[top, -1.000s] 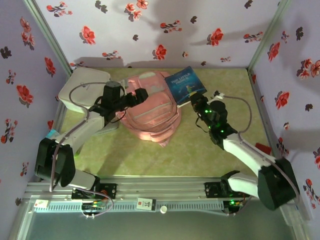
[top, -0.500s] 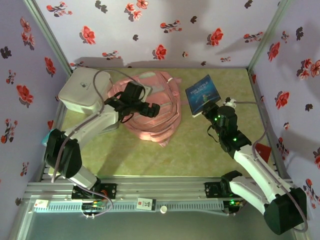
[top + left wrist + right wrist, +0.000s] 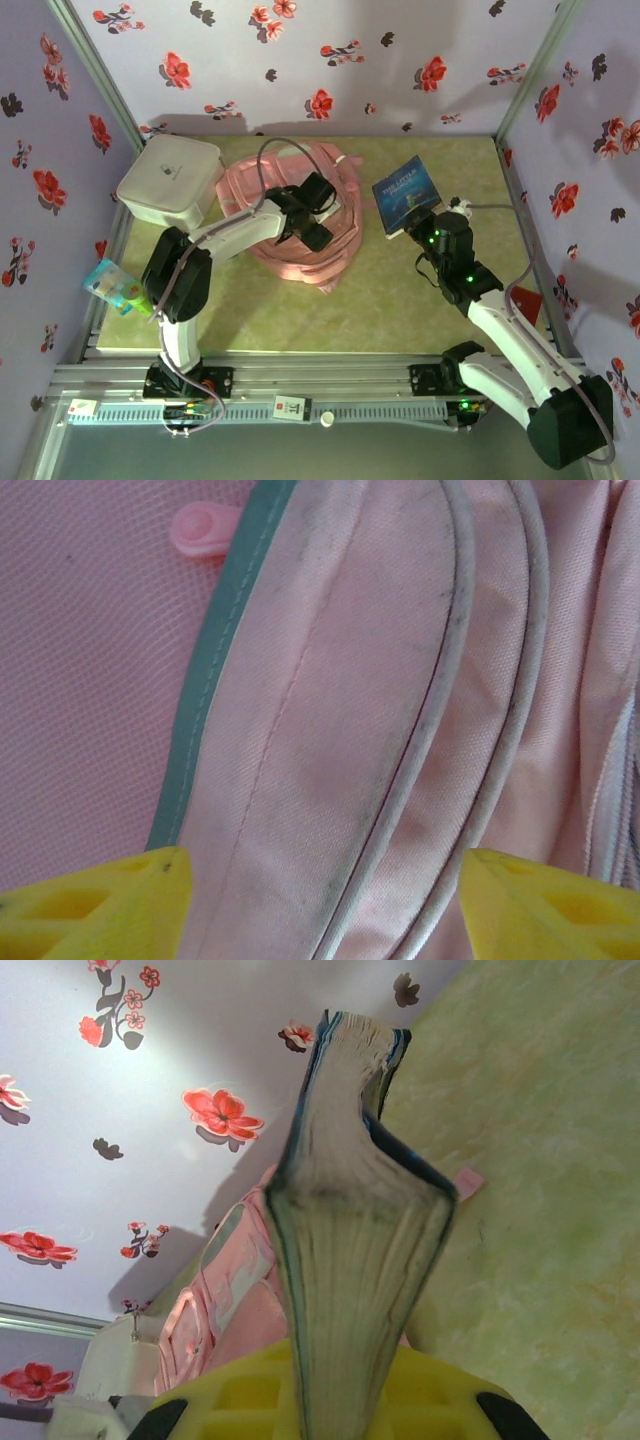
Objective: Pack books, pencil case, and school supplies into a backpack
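Note:
The pale-pink backpack [image 3: 290, 225] lies flat at the middle back of the table. My left gripper [image 3: 325, 215] hovers over its right half, pointing down. In the left wrist view its yellow fingertips [image 3: 100, 905] stand apart on either side of a piped seam of the backpack [image 3: 330, 680], and the gripper [image 3: 325, 910] is open. My right gripper [image 3: 420, 222] is shut on a dark blue book [image 3: 405, 193], held tilted in the air right of the backpack. The right wrist view shows the book [image 3: 350, 1260] page-edge on, pinched in the gripper [image 3: 335, 1405], with the backpack [image 3: 225, 1290] behind.
A white rounded-corner box [image 3: 170, 180] stands at the back left, touching the backpack's left side. A small teal, multicoloured item [image 3: 115, 287] lies at the table's left edge; I cannot tell what it is. Something red [image 3: 525, 297] sits at the right edge. Flowered walls enclose three sides.
My left arm swung right from beside the white box to above the backpack's right half, and its jaws narrowed. The right arm carried the book right, off the backpack, then held still.

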Available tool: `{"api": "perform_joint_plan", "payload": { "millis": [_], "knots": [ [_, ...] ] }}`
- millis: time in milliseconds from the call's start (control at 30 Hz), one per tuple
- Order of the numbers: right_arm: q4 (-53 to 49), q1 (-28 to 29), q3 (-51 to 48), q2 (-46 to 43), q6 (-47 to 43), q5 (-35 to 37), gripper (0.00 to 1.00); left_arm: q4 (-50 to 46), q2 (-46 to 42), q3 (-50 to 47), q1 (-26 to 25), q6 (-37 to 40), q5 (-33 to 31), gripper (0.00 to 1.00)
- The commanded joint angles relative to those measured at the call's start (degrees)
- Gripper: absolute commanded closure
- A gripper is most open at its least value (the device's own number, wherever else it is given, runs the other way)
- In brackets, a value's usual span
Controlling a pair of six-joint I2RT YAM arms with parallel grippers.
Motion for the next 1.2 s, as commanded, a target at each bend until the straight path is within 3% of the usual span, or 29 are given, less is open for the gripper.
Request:
{"api": "perform_joint_plan", "payload": {
  "millis": [0,433,600,767,867,1167],
  "knots": [
    [3.22,-0.52,-0.19,-1.41,-0.20,1.55,0.95,-4.44,2.95,3.48,-0.78,2.17,-3.71,0.33],
    [3.73,-0.99,-1.56,-1.97,-0.93,-0.22,0.95,-9.58,7.65,8.48,-1.39,1.86,-10.74,0.48],
    [3.13,-1.49,-1.16,-1.69,-2.20,-2.68,0.94,-11.04,7.16,9.45,-1.66,0.78,-12.15,0.67],
    [3.28,-1.58,-1.19,-1.13,-2.74,-4.25,0.94,-12.66,5.93,12.33,-1.97,-0.30,-12.60,0.92],
    [3.86,-1.66,-1.18,-0.55,-2.91,-5.56,0.94,-12.79,4.95,14.06,-2.17,-1.43,-13.38,0.99],
    [1.54,-2.07,-0.18,-0.97,-5.25,-6.06,0.93,-10.69,0.82,18.78,-1.89,-7.48,-16.53,1.00]
  ]
}}
